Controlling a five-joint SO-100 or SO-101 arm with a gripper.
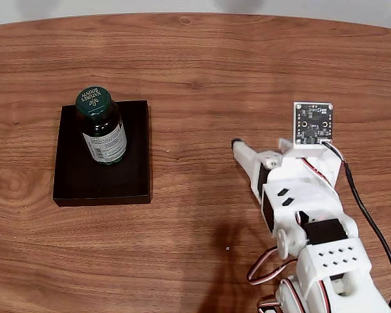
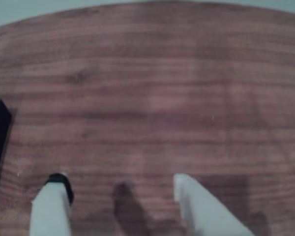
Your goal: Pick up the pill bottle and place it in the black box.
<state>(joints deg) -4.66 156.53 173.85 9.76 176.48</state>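
— So, starting at the left of the fixed view: we see the pill bottle (image 1: 102,127) standing upright inside the black box (image 1: 72,176), toward its back wall.

— Which we judge means the placing is done. Further right, well apart from it, the gripper (image 2: 120,189) hovers over bare table (image 1: 202,72), its 2 fingers spread and empty, presumably clear of the bottle.
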